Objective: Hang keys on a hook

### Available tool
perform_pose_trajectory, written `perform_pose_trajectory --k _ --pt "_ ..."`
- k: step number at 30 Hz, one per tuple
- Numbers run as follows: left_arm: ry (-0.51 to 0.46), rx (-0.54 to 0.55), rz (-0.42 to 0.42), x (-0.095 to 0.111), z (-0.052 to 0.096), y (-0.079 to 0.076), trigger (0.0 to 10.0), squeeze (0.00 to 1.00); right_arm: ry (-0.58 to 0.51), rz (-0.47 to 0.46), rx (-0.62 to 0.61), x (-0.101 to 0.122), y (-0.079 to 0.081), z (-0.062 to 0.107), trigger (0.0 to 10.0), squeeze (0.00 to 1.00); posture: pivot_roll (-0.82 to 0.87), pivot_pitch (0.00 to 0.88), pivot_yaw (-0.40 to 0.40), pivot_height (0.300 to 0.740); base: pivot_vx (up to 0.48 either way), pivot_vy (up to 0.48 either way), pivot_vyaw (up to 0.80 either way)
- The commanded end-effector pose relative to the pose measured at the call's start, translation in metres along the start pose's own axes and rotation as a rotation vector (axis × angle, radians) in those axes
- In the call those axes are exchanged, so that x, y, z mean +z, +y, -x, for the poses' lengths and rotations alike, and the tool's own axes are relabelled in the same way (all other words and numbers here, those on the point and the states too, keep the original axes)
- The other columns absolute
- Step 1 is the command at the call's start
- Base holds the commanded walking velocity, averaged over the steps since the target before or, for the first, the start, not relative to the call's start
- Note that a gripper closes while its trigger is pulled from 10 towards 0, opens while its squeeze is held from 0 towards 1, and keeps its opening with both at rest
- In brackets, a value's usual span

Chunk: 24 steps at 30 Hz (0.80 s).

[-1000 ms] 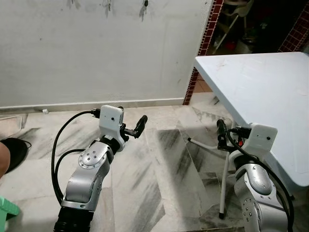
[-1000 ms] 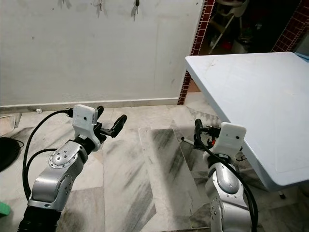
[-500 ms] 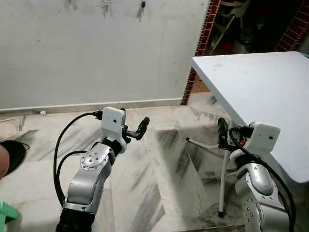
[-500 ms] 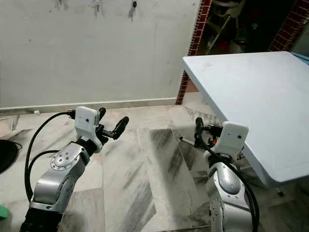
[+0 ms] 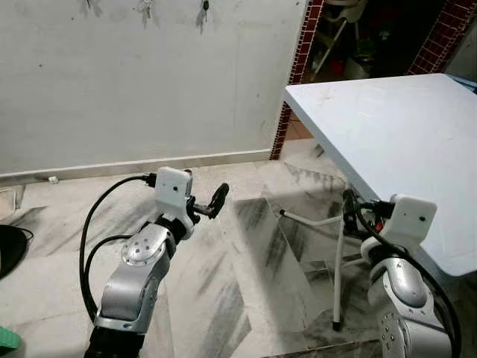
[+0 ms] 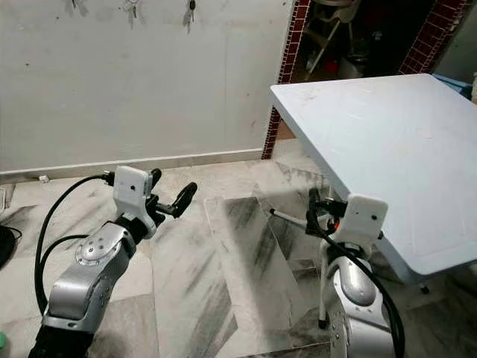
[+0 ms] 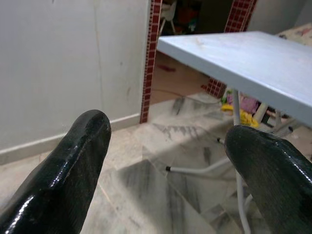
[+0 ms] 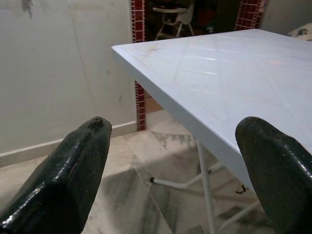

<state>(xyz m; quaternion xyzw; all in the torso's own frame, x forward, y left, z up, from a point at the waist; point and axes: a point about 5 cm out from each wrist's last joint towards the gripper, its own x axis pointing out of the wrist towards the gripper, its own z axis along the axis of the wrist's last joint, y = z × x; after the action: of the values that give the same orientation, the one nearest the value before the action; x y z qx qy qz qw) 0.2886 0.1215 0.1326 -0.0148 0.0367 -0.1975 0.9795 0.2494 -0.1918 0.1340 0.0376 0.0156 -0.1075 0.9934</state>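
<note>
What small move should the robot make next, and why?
Probably turn a little further toward the white table to look for keys. Both end effectors, left and right, are open and hold nothing, and small dark things already hang high on the wall.

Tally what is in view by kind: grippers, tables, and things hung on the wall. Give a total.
Grippers: 2, left gripper and right gripper, both open
Table: 1
Things hung on the wall: 3, too small to identify
Total: 6
</note>
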Motion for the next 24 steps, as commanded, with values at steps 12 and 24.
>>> perform_pose_trajectory --k 12,24 --pt "-0.009 0.018 -0.023 0.0015 0.0032 -0.0015 10.0 0.0 -0.023 0.002 0.011 0.009 -0.0008 0.001 10.0 0.0 0.01 0.0 -0.066 0.74 0.0 0.0 -0.64" --pt "-0.01 0.005 -0.02 0.0008 0.0027 -0.0049 10.0 0.0 -0.021 0.017 0.023 0.0099 0.0005 -0.0015 10.0 0.0 0.01 0.0 -0.073 0.74 0.0 0.0 -0.78"
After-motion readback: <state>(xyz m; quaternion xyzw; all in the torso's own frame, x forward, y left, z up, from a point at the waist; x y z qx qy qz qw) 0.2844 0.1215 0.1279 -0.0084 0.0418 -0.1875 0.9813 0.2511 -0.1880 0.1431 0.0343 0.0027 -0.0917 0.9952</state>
